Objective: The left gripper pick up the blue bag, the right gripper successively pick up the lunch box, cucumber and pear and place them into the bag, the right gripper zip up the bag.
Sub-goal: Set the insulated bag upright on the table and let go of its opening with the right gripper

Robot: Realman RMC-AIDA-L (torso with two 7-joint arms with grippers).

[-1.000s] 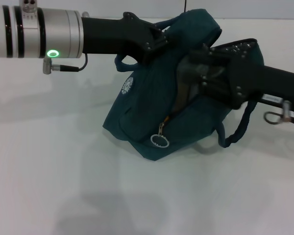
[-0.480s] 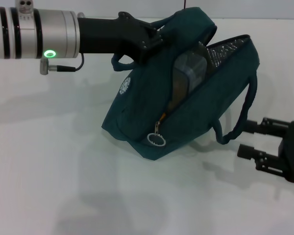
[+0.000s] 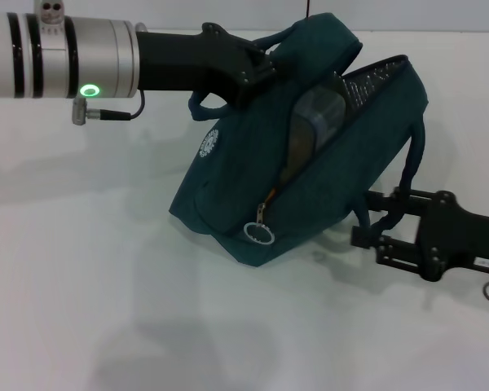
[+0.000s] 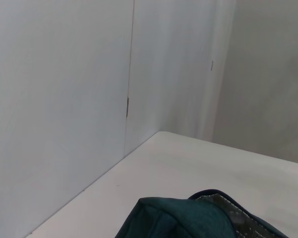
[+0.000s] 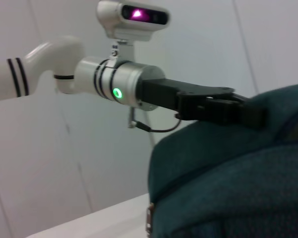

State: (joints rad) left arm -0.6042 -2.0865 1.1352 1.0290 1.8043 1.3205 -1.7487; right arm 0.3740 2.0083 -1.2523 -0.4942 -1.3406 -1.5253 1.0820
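Clamped on the top edge of the dark blue fabric bag [image 3: 310, 171], the left gripper [image 3: 261, 67], a black angular two-finger claw on a silver cylindrical wrist with black rings and a small green light, holds the bag's upper part lifted while the bag's lower corner rests on the white table [image 3: 106, 285]. The bag leans over to one side, its zipper undone along the top, so that the silvery quilted lining shows at the mouth. Inside the opening lies the clear rectangular plastic lunch box [image 3: 318, 114], seen only in part; what else is in the bag cannot be told. A round metal ring zipper pull [image 3: 260, 234] hangs at the low end of the zipper, near the table. The right gripper [image 3: 367, 218], an all-black jointed two-finger claw with visible screws, sits low at the bag's right side, just beside the dark blue carrying strap [image 3: 407, 175] that loops down there; its fingers are spread apart and grasp nothing. From the right wrist view, the bag [image 5: 238, 188] fills the near foreground with the left gripper [image 5: 248, 113] gripping its top.
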